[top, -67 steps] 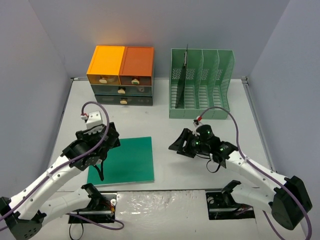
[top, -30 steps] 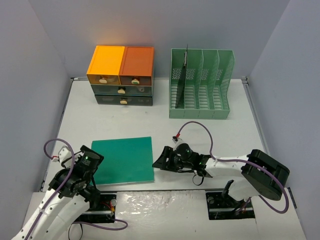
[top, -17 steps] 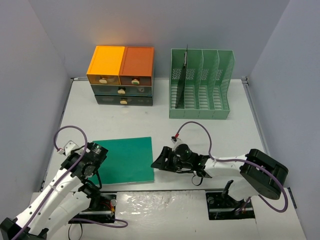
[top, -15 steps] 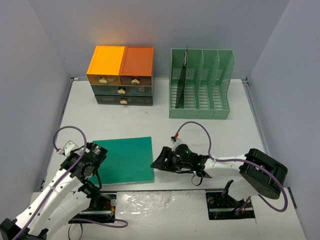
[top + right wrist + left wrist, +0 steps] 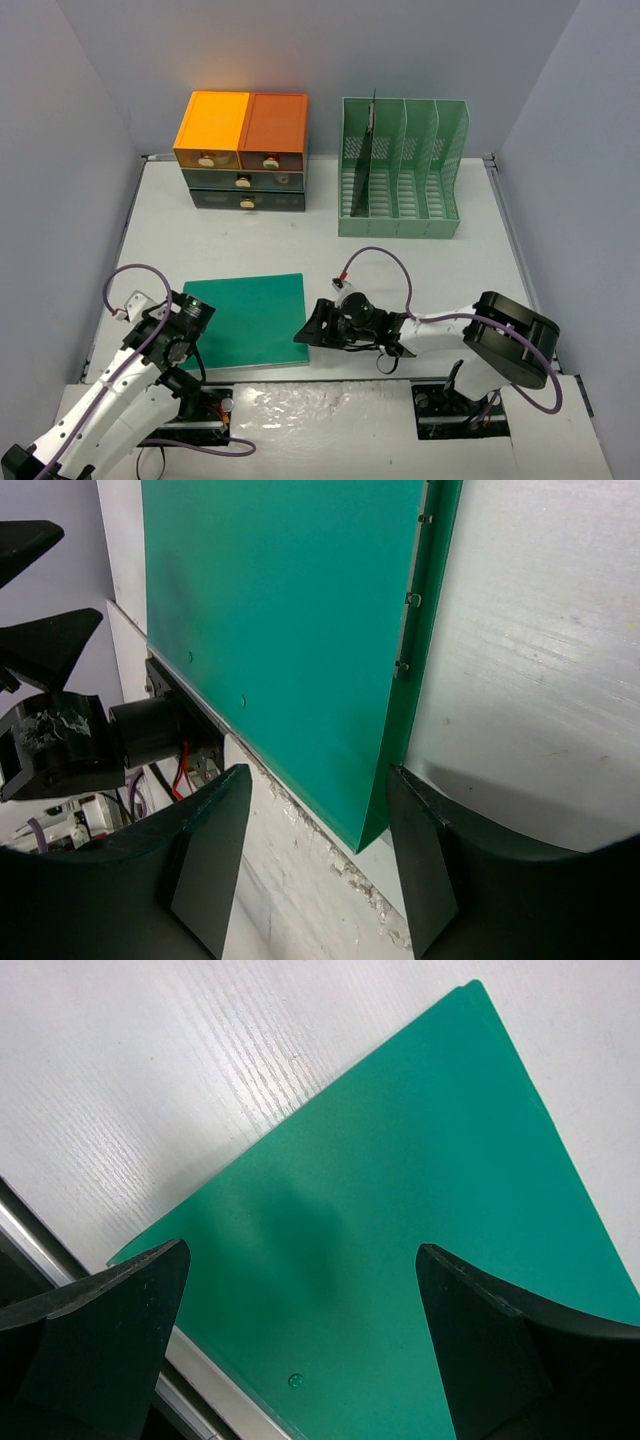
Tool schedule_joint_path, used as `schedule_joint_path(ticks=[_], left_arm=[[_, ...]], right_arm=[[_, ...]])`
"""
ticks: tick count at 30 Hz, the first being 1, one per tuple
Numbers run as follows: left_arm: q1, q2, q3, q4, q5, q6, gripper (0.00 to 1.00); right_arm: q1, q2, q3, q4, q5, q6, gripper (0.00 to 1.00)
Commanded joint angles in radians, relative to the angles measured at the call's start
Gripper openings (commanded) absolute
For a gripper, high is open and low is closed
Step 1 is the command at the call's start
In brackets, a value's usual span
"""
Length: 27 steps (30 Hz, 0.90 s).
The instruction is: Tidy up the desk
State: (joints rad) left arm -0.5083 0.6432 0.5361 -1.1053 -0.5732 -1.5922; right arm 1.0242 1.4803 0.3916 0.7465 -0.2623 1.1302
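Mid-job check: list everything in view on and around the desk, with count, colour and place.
desk: one, white, enclosed by grey-lilac walls
drawer unit: one, two orange drawers on top and two dark green below, back left of the desk
file rack: one, pale green, slotted, back right
dark panel: one, upright in the rack's leftmost slot; cannot tell what it is
folder: one, green, lying flat near the front edge, left of centre
left gripper: one, black, open, above the folder's near left part
right gripper: one, black, open, fingers either side of the folder's right edge
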Motion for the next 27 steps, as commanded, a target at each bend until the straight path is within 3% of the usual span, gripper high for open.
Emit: schedule_joint_path(ticks=[1,19,27], left_arm=[[0.007,0.060,0.008,-0.085,0.182,-0.101,0.96],[0.009,0.196,0.084,-0.062,0.205,-0.065,0.96],[0.010,0.229,0.134,-0.026,0.243,0.001,0.97]], right_arm=[[0.020,0.028,0.053,0.100,-0.003,0.014,0.53],[0.047,0.136,0.038,0.218,0.020,0.086,0.49],[0.047,0.138,0.029,0.234,0.026,0.092,0.35]])
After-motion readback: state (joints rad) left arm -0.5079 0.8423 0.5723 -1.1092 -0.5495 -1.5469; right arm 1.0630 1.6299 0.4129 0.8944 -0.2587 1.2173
